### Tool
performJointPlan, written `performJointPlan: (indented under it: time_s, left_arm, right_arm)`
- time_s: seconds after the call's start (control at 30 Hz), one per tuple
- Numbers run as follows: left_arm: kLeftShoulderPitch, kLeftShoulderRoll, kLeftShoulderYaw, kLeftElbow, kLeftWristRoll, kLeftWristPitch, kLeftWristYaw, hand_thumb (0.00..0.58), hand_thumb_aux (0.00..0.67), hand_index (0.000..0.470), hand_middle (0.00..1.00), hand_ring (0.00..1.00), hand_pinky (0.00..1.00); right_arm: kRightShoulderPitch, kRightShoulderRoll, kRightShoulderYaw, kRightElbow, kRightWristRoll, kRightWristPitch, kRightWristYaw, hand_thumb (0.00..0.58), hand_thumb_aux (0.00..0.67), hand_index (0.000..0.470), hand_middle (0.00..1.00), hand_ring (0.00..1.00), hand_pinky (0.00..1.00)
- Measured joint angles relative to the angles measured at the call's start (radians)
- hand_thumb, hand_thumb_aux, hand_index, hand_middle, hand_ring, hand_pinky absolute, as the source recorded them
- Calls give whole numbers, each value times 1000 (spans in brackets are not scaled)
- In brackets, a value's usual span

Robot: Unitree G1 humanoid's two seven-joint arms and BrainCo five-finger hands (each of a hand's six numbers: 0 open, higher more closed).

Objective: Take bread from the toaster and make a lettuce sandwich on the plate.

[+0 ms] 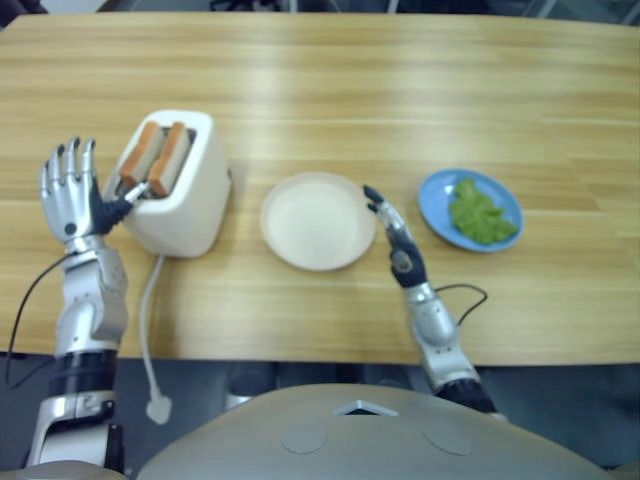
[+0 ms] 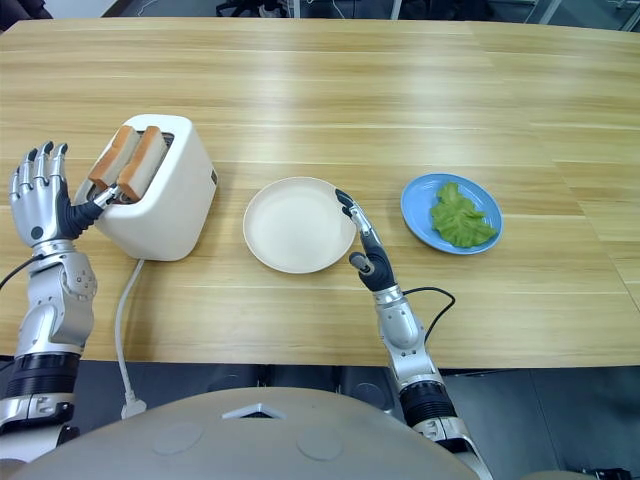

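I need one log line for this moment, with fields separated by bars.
bread: two slices in toaster | left hand: open, beside toaster | right hand: open, beside cream plate | lettuce: on blue plate

Office or lab room, long wooden table (image 2: 330,90), chair bases (image 2: 262,8) beyond

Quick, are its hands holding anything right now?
Left hand: open, holding nothing, beside the toaster.
Right hand: open, holding nothing, next to the plate.
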Motion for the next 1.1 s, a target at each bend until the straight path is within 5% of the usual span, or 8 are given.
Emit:
performJointPlan:
  time_s: [0.03, 0.63, 0.67, 0.7, 0.73, 0.77, 1.1]
  left_arm:
    - [-5, 3, -4, 1, -6, -7, 2, 580, 670, 460, 0, 0, 0]
    - [-38, -14, 11, 26, -338, -318, 41, 580, 670, 460, 20, 20, 20]
    - [-48, -22, 23, 27, -379, -351, 40, 580, 670, 460, 349, 349, 349]
    - [-60, -28, 37, 26, -419, -384, 39, 580, 670, 460, 349, 349, 349]
    - [-69, -29, 48, 26, -441, -404, 39, 580, 670, 460, 827, 827, 827]
    - [-73, -30, 58, 26, -464, -423, 38, 580, 670, 460, 1000, 1000, 1000]
    - [-127, -49, 144, -15, -658, -557, -22, 580, 670, 460, 1000, 1000, 1000]
  right_arm:
    - [-1, 0, 0, 0, 0, 0, 0, 0, 0, 0, 0, 0, 0]
    - [-8, -4, -1, 0, 0, 1, 9, 0, 0, 0, 0, 0, 0]
    - [-9, -4, -1, 0, 0, 1, 9, 0, 0, 0, 0, 0, 0]
    - [-13, -6, 0, 0, -2, 1, 9, 0, 0, 0, 0, 0, 0]
    - [-17, -8, -1, 0, -3, 2, 9, 0, 0, 0, 0, 0, 0]
    - [-20, -10, -1, 0, -5, 2, 9, 0, 0, 0, 0, 0, 0]
    - [-168, -157, -155, -47, -253, 75, -178, 0, 0, 0, 0, 0, 0]
